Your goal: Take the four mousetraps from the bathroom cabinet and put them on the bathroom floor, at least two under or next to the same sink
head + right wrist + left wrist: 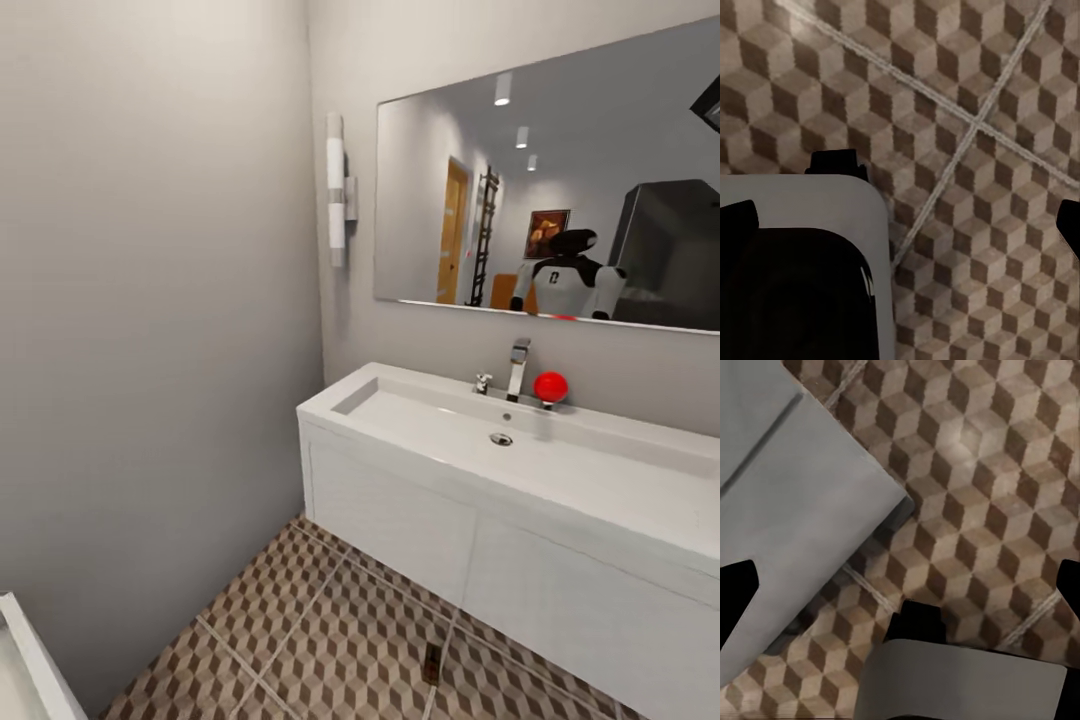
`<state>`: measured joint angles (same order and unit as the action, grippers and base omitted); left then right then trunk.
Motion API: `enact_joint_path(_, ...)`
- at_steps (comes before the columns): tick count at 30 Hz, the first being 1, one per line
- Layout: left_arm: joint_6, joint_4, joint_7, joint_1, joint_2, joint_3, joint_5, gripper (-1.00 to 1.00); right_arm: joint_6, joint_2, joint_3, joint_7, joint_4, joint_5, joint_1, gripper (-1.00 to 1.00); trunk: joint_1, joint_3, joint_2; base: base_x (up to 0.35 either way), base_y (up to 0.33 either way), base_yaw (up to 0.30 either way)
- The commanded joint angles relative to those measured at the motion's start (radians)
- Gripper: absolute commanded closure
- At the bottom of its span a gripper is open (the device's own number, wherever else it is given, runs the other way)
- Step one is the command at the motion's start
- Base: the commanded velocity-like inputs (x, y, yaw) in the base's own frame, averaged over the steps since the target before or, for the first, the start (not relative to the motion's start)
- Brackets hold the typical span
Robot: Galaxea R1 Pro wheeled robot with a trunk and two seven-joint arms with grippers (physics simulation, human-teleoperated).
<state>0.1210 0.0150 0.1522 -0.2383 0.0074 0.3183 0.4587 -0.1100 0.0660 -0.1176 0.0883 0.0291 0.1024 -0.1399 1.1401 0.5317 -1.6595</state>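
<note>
Head view shows one mousetrap, a small dark oblong lying on the floor at about 5 o'clock in the picture, on a grout line and just beside the foot of the vanity. Other traps I cannot find. The sink, a long white trough, sits on top of this vanity and runs from the centre toward 3 o'clock; its chrome tap stands at the back edge, and a red ball rests just beside the tap, at its 3 o'clock side. Above the sink hangs a wide mirror, which reflects the white robot with a dark head, an oak door and a ladder rail. A tube lamp is fixed on the wall at 9 o'clock from the mirror. At 7 o'clock, in the corner of the picture, a white rim comes in. Left wrist view looks down at the cube-pattern tiles and a grey-white flat panel; the left gripper has its dark fingertips at the two edges, wide apart and holding nothing. Right wrist view shows tiles with crossing grout lines and a part of the robot's white body; the right gripper also stands spread, nothing between its fingertips.
</note>
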Motion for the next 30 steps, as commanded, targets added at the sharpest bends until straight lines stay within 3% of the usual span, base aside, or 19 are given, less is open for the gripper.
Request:
enact_joint_path(1, 0.002, 0.000, 0.003, 0.000, 0.000, 0.008, 0.008, -1.00, -0.006, 0.000, -0.008, 0.003, 0.003, 0.011, -0.001, -1.00, 0.000, 0.001, 0.000, 0.000, 0.000, 0.280)
enact_joint_path(30, 0.002, 0.000, 0.003, -0.001, 0.000, 0.008, 0.008, -1.00, -0.005, 0.005, -0.007, -0.005, 0.003, 0.010, -0.001, -1.00, 0.000, 0.001, 0.000, 0.000, 0.000, 0.282)
